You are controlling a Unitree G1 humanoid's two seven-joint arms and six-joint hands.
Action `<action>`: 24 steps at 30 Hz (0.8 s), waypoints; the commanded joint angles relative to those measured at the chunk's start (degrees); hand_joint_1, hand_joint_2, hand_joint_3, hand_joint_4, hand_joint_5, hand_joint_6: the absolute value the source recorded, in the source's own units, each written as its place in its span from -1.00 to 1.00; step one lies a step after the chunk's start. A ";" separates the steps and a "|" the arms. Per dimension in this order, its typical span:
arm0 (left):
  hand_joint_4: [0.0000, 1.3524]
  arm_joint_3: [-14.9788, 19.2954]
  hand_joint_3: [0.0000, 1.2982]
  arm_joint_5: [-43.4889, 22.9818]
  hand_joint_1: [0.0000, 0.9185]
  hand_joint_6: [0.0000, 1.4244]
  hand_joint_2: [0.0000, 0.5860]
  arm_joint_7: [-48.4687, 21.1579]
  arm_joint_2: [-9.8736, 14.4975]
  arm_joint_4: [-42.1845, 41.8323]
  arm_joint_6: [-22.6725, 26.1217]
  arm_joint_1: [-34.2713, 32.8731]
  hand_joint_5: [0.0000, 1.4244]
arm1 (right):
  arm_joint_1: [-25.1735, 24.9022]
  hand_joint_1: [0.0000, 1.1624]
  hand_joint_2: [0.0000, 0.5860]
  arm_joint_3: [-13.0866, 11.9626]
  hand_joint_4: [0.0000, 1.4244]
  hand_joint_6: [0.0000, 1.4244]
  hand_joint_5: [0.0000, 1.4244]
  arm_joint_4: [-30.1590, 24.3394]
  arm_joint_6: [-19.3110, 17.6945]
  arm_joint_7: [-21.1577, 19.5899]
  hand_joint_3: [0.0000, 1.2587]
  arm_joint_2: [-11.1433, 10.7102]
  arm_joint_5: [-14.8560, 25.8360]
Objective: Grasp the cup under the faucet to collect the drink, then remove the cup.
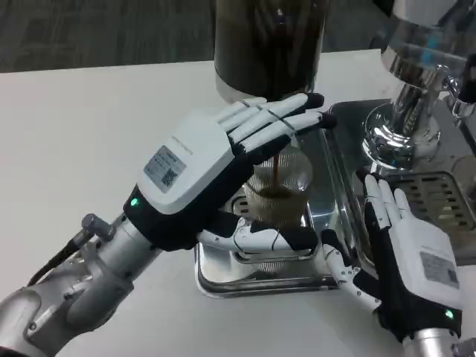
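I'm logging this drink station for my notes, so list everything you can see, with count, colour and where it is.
cup: one, clear ribbed, on the drip tray, dark drink streaming in
drip tray: one, shiny metal, table centre
drink dispenser: one, dark liquid inside, behind the cup
second dispenser: one, chrome, upper right
grated tray: one, metal, right edge
table: one, white
left hand: one, white and black, fingers open at the cup
right hand: one, white and black, fingers extended, beside the drip tray
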 commanded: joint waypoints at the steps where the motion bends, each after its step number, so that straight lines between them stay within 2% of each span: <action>1: -0.80 -2.74 -0.62 2.29 -1.00 -0.64 -0.51 -1.72 1.44 1.71 0.19 1.09 -0.61 | -0.35 -0.36 0.13 -1.55 -1.00 -0.78 -1.00 0.87 -5.02 -0.68 -1.00 -0.10 5.30; 5: -0.80 -3.07 -0.61 1.81 -1.00 -0.64 -0.51 -1.12 1.58 2.33 0.24 0.82 -0.61 | -1.52 -0.23 -0.11 -2.97 -1.00 -0.77 -1.00 2.12 -9.55 1.18 -1.00 -0.41 10.95; 10: -0.80 -3.37 -0.60 1.27 -1.00 -0.65 -0.50 -0.66 1.61 2.91 0.31 0.66 -0.61 | -4.89 -0.14 -0.21 -5.10 -1.00 -0.81 -1.00 6.43 -14.47 7.57 -1.00 -0.15 21.20; 16: -0.80 -3.63 -0.60 0.82 -1.00 -0.65 -0.48 -0.44 1.80 3.41 0.32 0.39 -0.61 | -8.93 -0.01 -0.30 -6.93 -1.00 -0.82 -1.00 12.92 -20.83 13.50 -1.00 0.53 29.85; 20: -0.80 -3.84 -0.60 0.54 -1.00 -0.65 -0.47 -0.38 1.77 3.59 0.48 0.41 -0.61 | -11.05 0.04 -0.32 -7.59 -1.00 -0.84 -1.00 16.53 -23.90 15.88 -1.00 1.16 33.06; 24: -0.80 -3.92 -0.60 0.29 -1.00 -0.65 -0.46 -0.37 1.86 3.71 0.63 0.45 -0.61 | -12.42 0.05 -0.32 -7.87 -1.00 -0.84 -1.00 18.64 -25.57 16.61 -1.00 1.57 33.52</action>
